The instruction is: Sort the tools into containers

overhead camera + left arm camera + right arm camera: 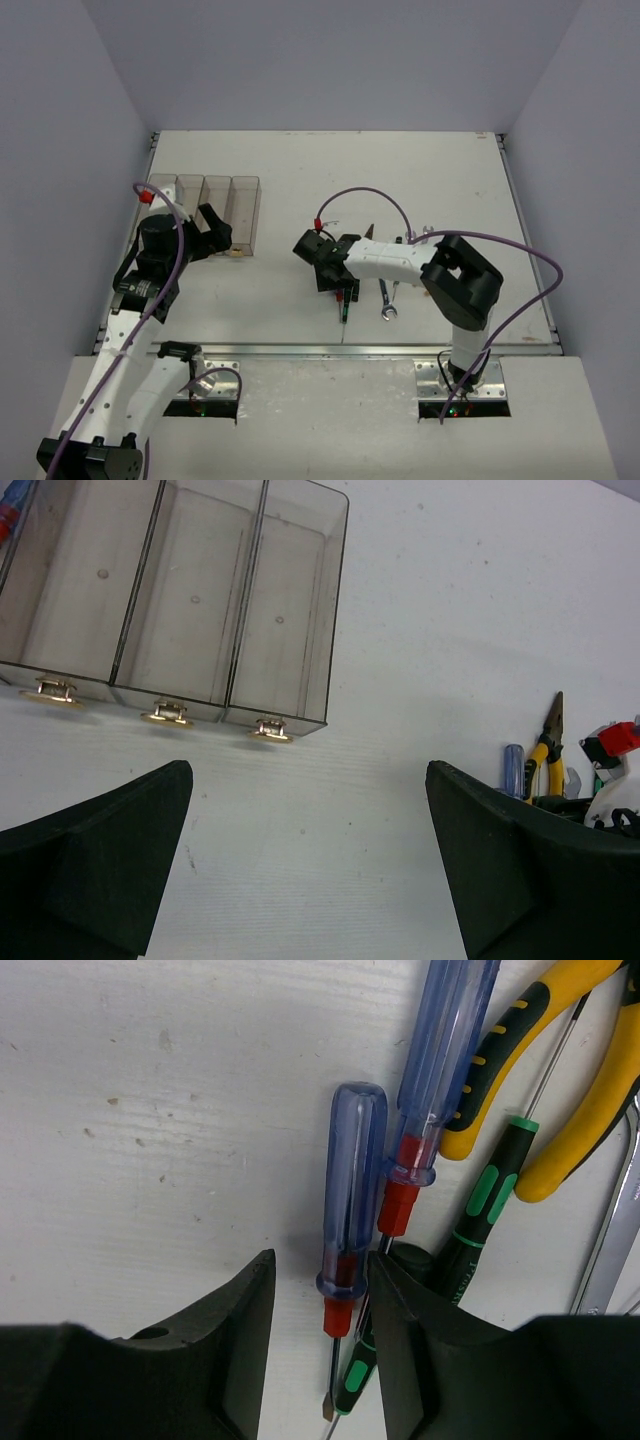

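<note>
The row of clear bins [215, 200] stands at the back left and also shows in the left wrist view [190, 600]. A blue and red handle [8, 510] shows in the leftmost bin at the frame edge. My left gripper [215, 238] is open and empty just in front of the bins [310, 865]. My right gripper [325, 262] is open over the tool pile, its jaws astride a small blue/red screwdriver [350, 1200] that touches the right finger [400, 1340]. Beside it lie a longer blue/red screwdriver [440, 1060], a black/green screwdriver [490, 1210], yellow pliers [560, 1070] and a wrench [615, 1230].
In the top view a wrench [388, 300] and a black/green screwdriver [345, 302] lie in front of the right arm, and another wrench [420, 236] lies behind it. A metal rail [350, 349] runs along the table's near edge. Grey walls enclose three sides.
</note>
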